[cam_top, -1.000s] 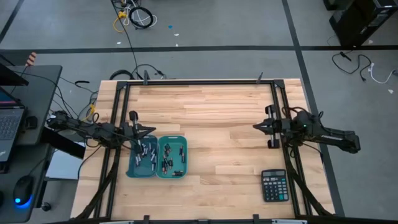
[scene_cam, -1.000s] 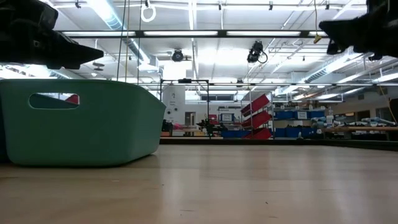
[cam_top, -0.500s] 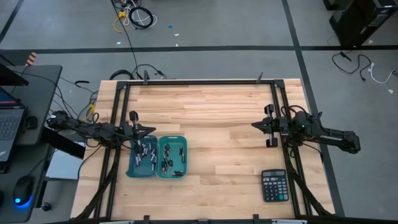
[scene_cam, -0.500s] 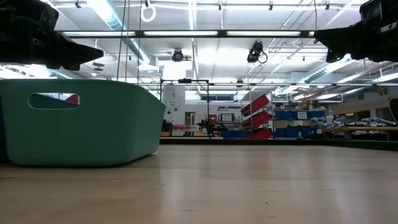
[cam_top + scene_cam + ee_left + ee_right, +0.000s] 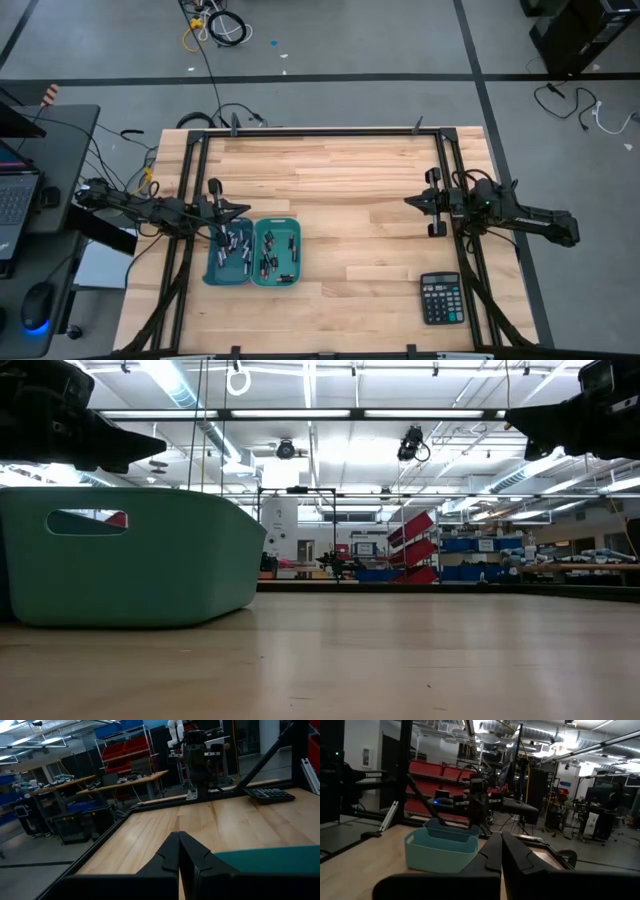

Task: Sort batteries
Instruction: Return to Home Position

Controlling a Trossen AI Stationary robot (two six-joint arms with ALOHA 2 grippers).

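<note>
Table [image 5: 350,190]: batteries [image 5: 237,243] binned; left hand [image 5: 246,208], right hand [image 5: 408,202] closed.

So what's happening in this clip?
Nothing is being handled. The batteries lie in two teal bins set side by side on the left of the table. The left gripper hovers shut near the bins; the right gripper hovers shut and empty over the right side. The calculator sits untouched.
</note>
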